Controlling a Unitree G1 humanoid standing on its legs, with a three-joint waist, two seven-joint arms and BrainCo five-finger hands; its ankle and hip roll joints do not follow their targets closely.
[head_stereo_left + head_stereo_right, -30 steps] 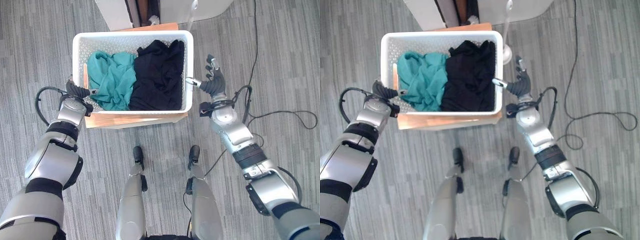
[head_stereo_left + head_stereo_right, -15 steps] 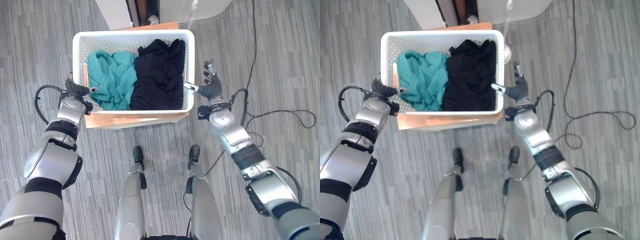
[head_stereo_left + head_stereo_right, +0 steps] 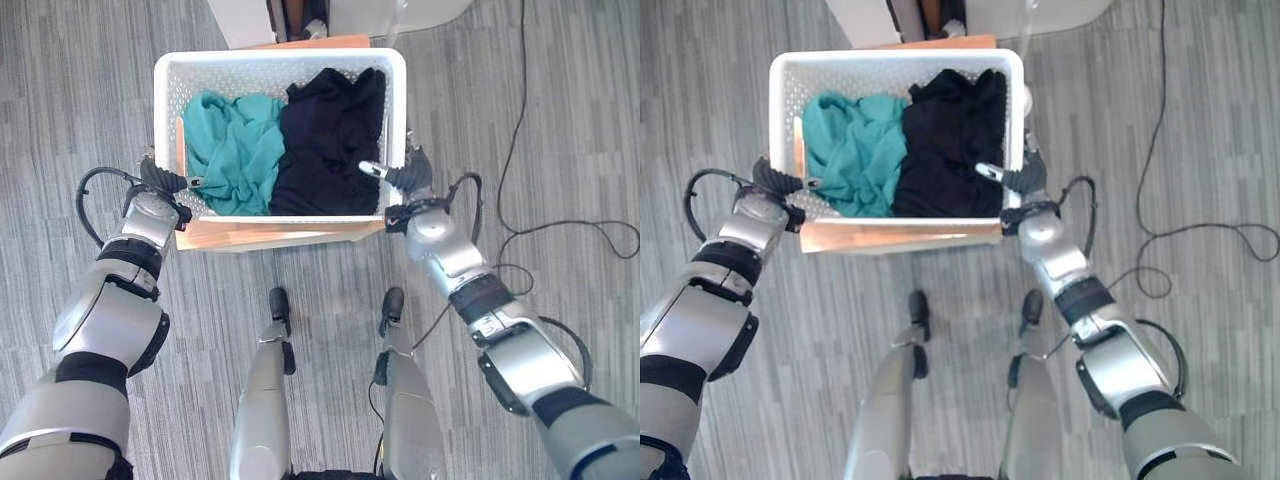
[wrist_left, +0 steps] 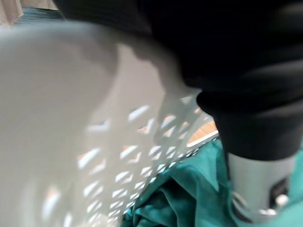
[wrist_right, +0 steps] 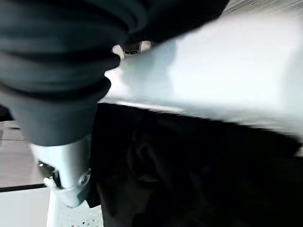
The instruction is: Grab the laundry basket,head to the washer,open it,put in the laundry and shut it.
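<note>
The white perforated laundry basket (image 3: pixel 280 58) stands on a low wooden stand just in front of me. A teal cloth (image 3: pixel 235 150) fills its left half and a black cloth (image 3: pixel 330 140) its right half. My left hand (image 3: pixel 160 185) straddles the left rim, thumb (image 4: pixel 260 189) inside the wall (image 4: pixel 57 104) above the teal cloth (image 4: pixel 189 198). At the right rim (image 5: pixel 227 80) my right hand (image 3: pixel 408 180) straddles the edge, its thumb (image 5: pixel 64 165) inside over the black cloth (image 5: pixel 189 175) and its fingers outside the wall.
The wooden stand (image 3: pixel 270 233) juts out under the basket's near edge. White furniture (image 3: pixel 240 15) and a white appliance (image 3: pixel 430 10) stand right behind the basket. Grey striped carpet lies open to both sides.
My right hand has moved left from beside the basket onto its right rim, thumb now inside. The left hand has stayed on the left rim. The view shifted slightly.
</note>
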